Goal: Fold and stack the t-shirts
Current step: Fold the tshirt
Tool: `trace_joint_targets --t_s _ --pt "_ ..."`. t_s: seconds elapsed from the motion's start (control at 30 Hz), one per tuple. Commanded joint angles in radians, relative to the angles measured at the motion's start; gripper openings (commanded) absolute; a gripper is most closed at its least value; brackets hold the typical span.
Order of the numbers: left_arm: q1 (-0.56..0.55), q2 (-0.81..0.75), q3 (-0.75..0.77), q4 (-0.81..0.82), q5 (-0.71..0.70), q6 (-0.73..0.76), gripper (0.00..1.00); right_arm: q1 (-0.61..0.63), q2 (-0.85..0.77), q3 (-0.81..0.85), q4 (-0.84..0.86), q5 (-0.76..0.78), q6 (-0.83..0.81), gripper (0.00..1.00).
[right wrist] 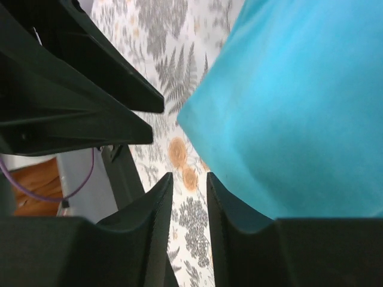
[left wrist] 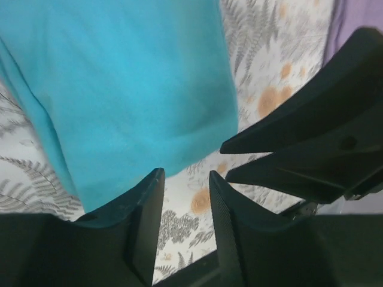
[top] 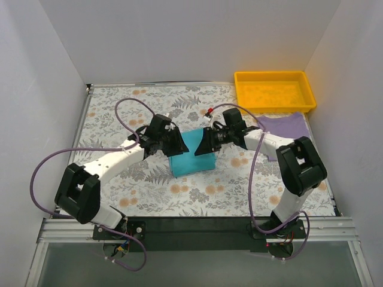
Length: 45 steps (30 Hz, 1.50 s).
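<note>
The teal t-shirt lies folded into a small rectangle in the middle of the table. It also shows in the left wrist view and the right wrist view. My left gripper and my right gripper are over its middle. In the wrist views the left gripper and the right gripper stand open, with only the floral cloth between the jaws. The lavender t-shirt lies flat at the right, partly under my right arm.
A yellow plastic tray stands at the far right corner. A floral cloth covers the table. White walls close in the left, far and right sides. The two grippers are close together, tips facing each other.
</note>
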Motion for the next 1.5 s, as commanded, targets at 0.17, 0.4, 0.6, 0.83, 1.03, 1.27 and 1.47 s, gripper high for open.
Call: trace_joint_targets --t_s 0.17,0.4,0.6,0.83,1.03,1.27,1.47 --pt "-0.041 0.159 -0.226 0.081 0.002 -0.088 0.13 -0.018 0.172 -0.142 0.133 -0.089 -0.023 0.24" --pt "-0.041 0.098 -0.331 0.078 -0.027 -0.115 0.11 -0.106 0.075 -0.217 0.110 -0.054 -0.045 0.25" --pt "-0.041 0.086 -0.308 0.048 -0.053 -0.083 0.11 -0.106 0.018 0.012 0.116 -0.009 0.042 0.30" --pt "-0.041 0.118 -0.264 0.028 -0.070 -0.074 0.12 -0.104 0.299 0.297 0.163 0.078 0.111 0.31" --pt "-0.041 0.121 -0.248 -0.002 -0.089 -0.063 0.14 -0.118 0.418 0.299 0.217 0.173 0.137 0.31" --pt "-0.041 0.075 -0.222 -0.044 -0.099 -0.059 0.18 -0.154 0.340 0.210 0.228 0.195 0.079 0.32" --pt "-0.041 -0.041 -0.132 -0.149 -0.185 -0.071 0.45 -0.152 0.104 0.107 0.075 0.307 0.018 0.58"
